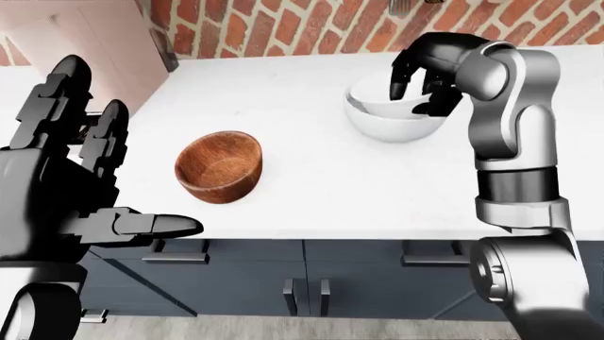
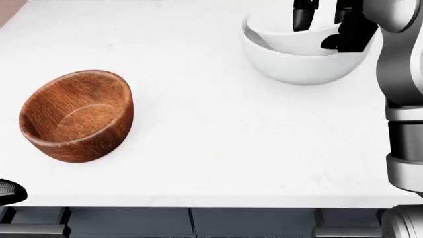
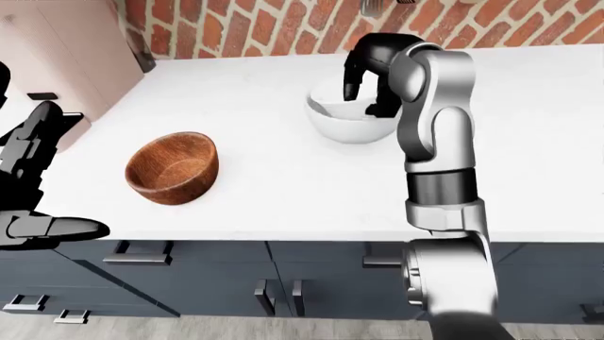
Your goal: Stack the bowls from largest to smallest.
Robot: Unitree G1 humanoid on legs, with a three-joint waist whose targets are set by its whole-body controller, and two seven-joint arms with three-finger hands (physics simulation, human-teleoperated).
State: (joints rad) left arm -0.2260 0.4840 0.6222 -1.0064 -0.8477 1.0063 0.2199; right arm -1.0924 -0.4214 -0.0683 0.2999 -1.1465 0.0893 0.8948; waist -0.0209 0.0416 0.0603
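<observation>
Left-eye view: three bowls stand on the white counter (image 1: 311, 191). One wood bowl (image 1: 220, 166) sits alone at centre-left, tilted toward the view's left. Two white bowls are at upper right: a small bowl (image 1: 377, 103) nested, tilted, inside a big bowl (image 1: 394, 125). The right hand (image 1: 425, 71) reaches down over them, its dark fingers at the small bowl's rim; whether they pinch it I cannot tell. The left hand (image 1: 66, 184) fills the view's left side, well apart from the bowls, three fingers spread wide and holding nothing. Brick wall (image 1: 311, 28) runs along the top; dark cabinets (image 1: 302, 283) lie below the counter.

Head view: the wood bowl shows at left, on its own. At top right the small bowl leans inside the big bowl, with two dark fingers (image 2: 303, 15) dipping into it and a third outside the rim.

Right-eye view: the same three bowls, and the right arm (image 3: 436, 120) bent up over the white pair.
</observation>
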